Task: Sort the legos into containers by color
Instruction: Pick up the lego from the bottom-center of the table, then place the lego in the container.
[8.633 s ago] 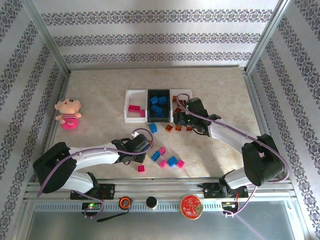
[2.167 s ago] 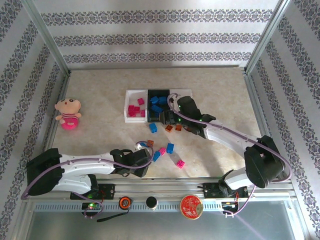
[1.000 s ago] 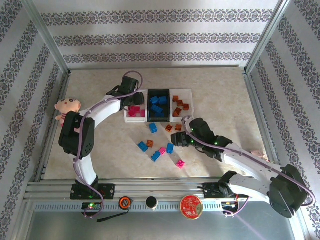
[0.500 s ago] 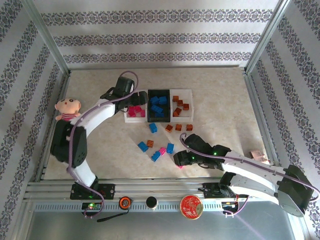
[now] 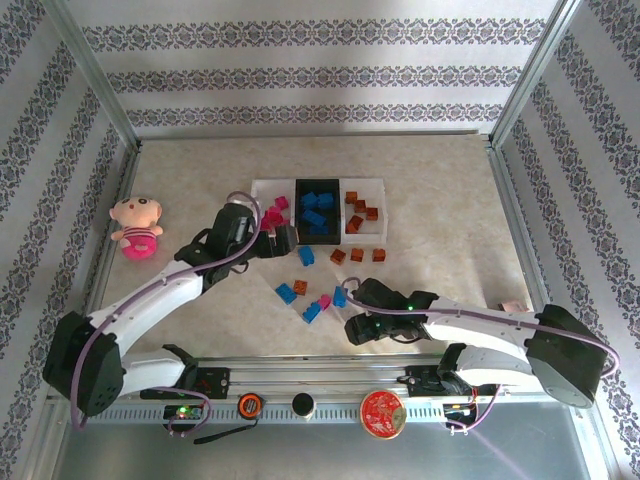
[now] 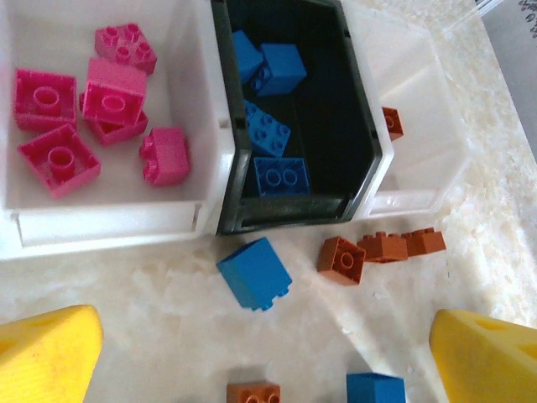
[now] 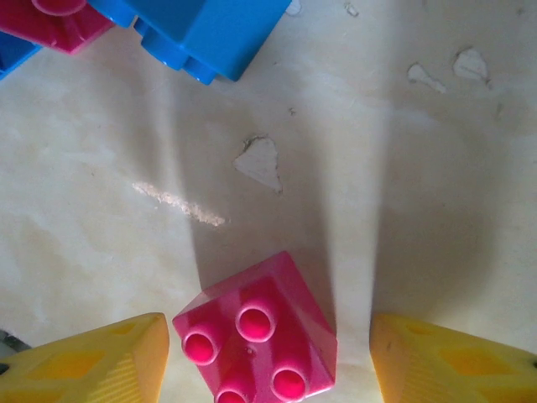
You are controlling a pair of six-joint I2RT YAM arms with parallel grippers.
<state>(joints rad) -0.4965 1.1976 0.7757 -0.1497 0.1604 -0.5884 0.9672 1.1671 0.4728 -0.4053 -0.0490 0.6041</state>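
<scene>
A magenta brick (image 7: 256,340) is framed between the yellow fingers (image 7: 92,361) of the right gripper (image 5: 356,330), well to the near side of the black middle tray (image 6: 228,143). The jaws are held apart, and whether one pad already grazes the brick cannot be told. Half a dozen or so magenta bricks (image 6: 105,92) are gathered in the white tray (image 6: 109,222) joined to the left of the black one. The left gripper (image 6: 268,361), nearly pinched over that tray a second ago, has been spread wide and drawn back to the near side, so a delivery is judged finished. A blue brick (image 6: 254,273) and orange bricks (image 6: 382,246) are left loose just in front of the black tray.
</scene>
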